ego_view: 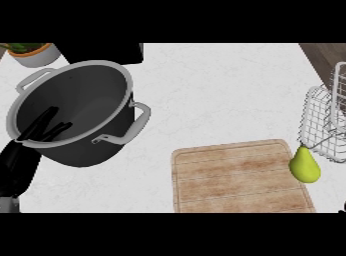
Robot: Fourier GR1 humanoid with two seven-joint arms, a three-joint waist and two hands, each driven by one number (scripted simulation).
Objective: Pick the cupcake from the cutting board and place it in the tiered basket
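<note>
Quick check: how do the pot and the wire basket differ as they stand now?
The pot is dark grey with solid walls; the tiered basket is white open wire. The pot sits at the counter's left, the basket at the right edge, partly out of view. The left hand shows beside the pot; a pear lies by the basket.

Pretty bright, even light on the white counter [220, 85]; no visible shadow under the pot [76, 112], no real glare
</note>
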